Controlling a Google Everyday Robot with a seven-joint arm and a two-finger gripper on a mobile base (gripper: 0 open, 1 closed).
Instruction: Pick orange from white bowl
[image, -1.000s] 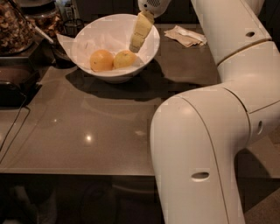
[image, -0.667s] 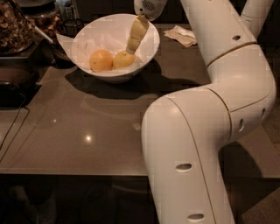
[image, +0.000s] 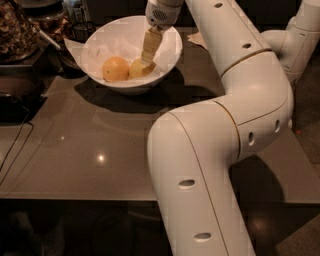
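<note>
The white bowl (image: 167, 37), lined with white paper, stands at the back of the grey table. Two round fruits lie side by side in it. The orange (image: 135, 70) is the paler, yellowish one on the right. A deeper orange fruit (image: 115, 69) lies to its left. My gripper (image: 147, 61) reaches down into the bowl from the wrist above. Its tip is at the top right of the orange and hides part of it. I cannot tell whether it touches the orange.
My arm's big white links (image: 215, 150) fill the right half of the view and cover the table there. A container of brown snacks (image: 17, 30) and dark items stand at the back left. A crumpled napkin (image: 195, 38) lies right of the bowl. A cable (image: 14, 150) runs along the left edge.
The gripper has moved a little left and down inside the bowl, onto the paler fruit. The arm's elbow has swung left, covering more of the table. The fruits have not moved.
</note>
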